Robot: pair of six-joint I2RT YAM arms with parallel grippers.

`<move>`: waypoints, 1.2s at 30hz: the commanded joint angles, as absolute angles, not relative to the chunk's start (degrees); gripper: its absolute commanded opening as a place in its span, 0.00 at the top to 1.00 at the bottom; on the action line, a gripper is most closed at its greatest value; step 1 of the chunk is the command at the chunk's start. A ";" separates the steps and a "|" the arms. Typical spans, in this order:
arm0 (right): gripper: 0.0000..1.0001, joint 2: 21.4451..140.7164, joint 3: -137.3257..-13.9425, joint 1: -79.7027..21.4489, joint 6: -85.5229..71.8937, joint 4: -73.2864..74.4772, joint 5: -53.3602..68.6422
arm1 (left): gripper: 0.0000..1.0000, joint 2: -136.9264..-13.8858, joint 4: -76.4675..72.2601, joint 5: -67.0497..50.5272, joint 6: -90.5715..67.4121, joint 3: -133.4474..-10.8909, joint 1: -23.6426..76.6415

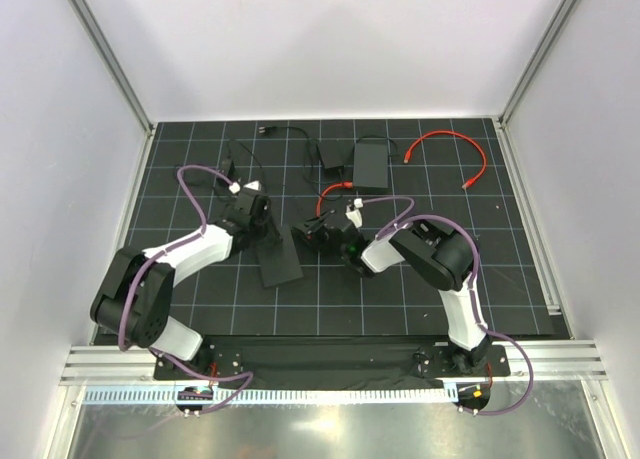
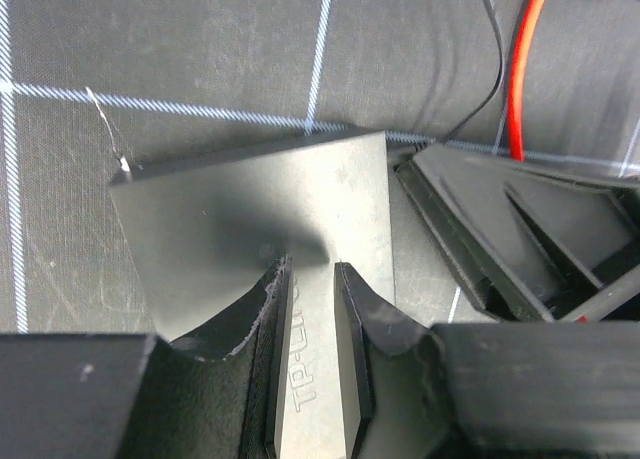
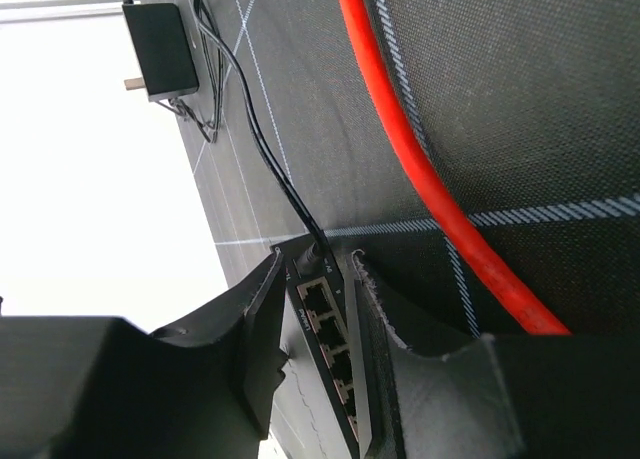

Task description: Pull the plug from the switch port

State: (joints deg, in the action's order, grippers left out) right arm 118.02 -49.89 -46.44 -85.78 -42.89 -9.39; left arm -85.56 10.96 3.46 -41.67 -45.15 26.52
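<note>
Two robot arms (image 1: 180, 264) (image 1: 440, 269). Two switches (image 1: 280, 259) (image 1: 371, 162). Two red cables (image 1: 450, 151) (image 1: 330, 194). Two power adapters (image 1: 333, 157). Some black cords (image 1: 285, 130).

Your left gripper (image 2: 310, 369) is slightly open over the switch (image 2: 260, 229) top; your right gripper (image 3: 320, 309) pinches its port end, both arms bent inward.

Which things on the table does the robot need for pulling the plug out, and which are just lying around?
For the job:
- switch, gripped by the right pincer
- black cable plugged into it
- left pincer, slightly open over the switch

Just lying about:
- loose red cable at the back right
- black box at the back
- power adapters
</note>
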 commanded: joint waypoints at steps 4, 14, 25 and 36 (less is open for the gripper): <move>0.64 119.70 -54.49 -46.85 -87.72 -38.85 -8.36 | 0.72 -85.69 7.39 -1.75 -41.22 -43.86 23.73; 0.73 121.29 -54.84 -46.85 -89.56 -39.73 -7.91 | 0.71 -87.27 9.48 -4.04 -41.31 -44.82 22.68; 0.96 121.81 -57.13 -46.23 -81.84 -39.28 -5.81 | 0.66 -85.17 8.70 -6.42 -37.62 -46.40 22.76; 0.99 126.47 -57.13 -44.83 -82.27 -48.60 -2.29 | 0.92 -90.25 14.65 -3.96 -32.70 -56.41 22.50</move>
State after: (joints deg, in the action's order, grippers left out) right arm 125.21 -57.14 -45.19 -84.42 -46.06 -2.68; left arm -87.39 10.61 -4.56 -36.27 -51.99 22.79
